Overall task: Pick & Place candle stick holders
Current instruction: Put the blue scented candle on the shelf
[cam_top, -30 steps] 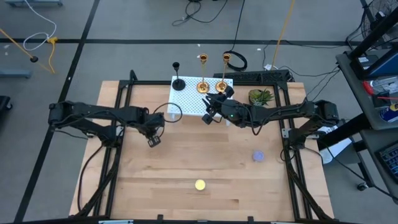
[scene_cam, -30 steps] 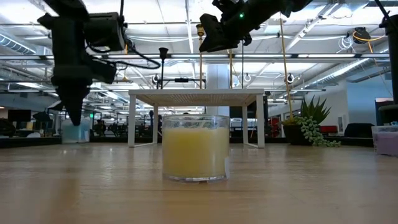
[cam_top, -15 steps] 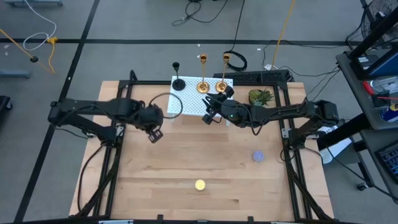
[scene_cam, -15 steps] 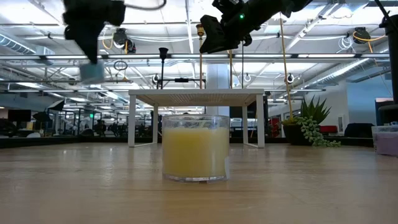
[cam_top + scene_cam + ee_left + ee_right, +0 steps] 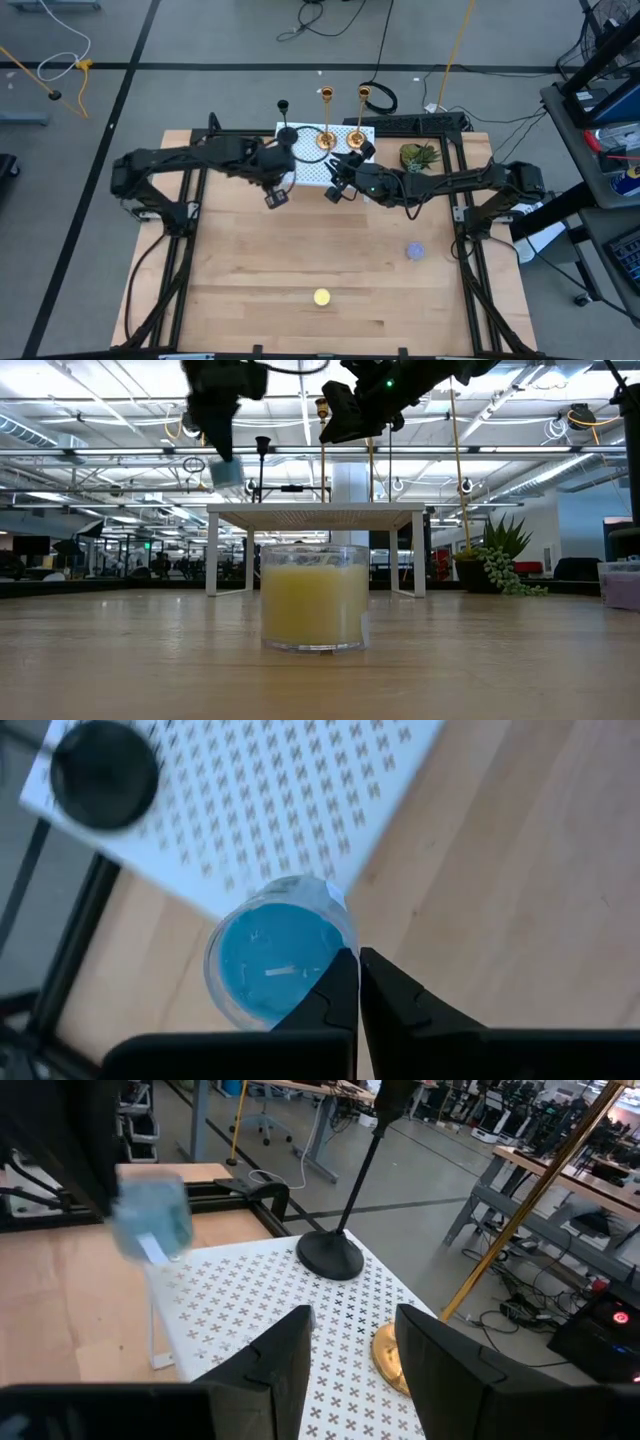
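Note:
Three candle stick holders stand by their round bases on the white perforated rack [image 5: 318,160] at the table's far side. One is black [image 5: 287,134] and two are gold [image 5: 326,139] [image 5: 356,137]. The right wrist view shows the black one [image 5: 331,1255] and one gold base [image 5: 386,1350]. My left gripper [image 5: 276,197] is shut on a small blue candle in a clear cup [image 5: 275,965], in the air by the rack's near left corner. My right gripper [image 5: 334,190] is open and empty above the rack's near edge [image 5: 350,1350]. My left gripper pinches the blue candle's cup by its rim [image 5: 340,948] between its two fingers, which come from above and point down. The candle [image 5: 226,472] hangs below the fingers, slightly tilted and clear of the table and the rack.
A yellow candle [image 5: 321,297] in a clear cup sits near the table's front edge, close in the low view [image 5: 314,598]. A purple candle [image 5: 415,251] lies on the right side. A small plant [image 5: 419,155] stands right of the rack. The wooden table's middle is bare.
My left gripper has risen from near the table and gone toward the far right, up to the rack's near left corner. It carries the blue candle, which is now lifted clear. My right gripper has kept still.

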Robot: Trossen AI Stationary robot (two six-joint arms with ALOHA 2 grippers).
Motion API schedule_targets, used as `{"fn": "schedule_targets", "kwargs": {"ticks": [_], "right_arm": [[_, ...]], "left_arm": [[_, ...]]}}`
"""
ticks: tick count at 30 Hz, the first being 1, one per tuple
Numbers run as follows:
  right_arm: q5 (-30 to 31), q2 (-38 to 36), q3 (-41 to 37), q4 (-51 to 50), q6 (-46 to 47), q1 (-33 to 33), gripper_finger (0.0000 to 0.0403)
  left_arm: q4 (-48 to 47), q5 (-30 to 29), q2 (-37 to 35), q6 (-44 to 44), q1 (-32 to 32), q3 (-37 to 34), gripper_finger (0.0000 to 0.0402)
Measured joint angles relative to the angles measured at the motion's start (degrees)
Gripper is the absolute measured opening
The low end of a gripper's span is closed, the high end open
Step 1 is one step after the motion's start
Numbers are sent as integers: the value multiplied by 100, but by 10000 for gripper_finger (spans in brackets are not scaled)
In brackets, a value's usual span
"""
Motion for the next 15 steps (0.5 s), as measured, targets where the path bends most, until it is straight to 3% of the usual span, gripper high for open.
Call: {"fn": "schedule_targets", "kwargs": {"ticks": [7,15], "right_arm": [[1,0,0,-269,-12,32,146],[10,0,0,-598,-10,265,146]], "left_arm": [[76,103,687,506,302,274,4],[177,106,733,681,582,286,5]]}}
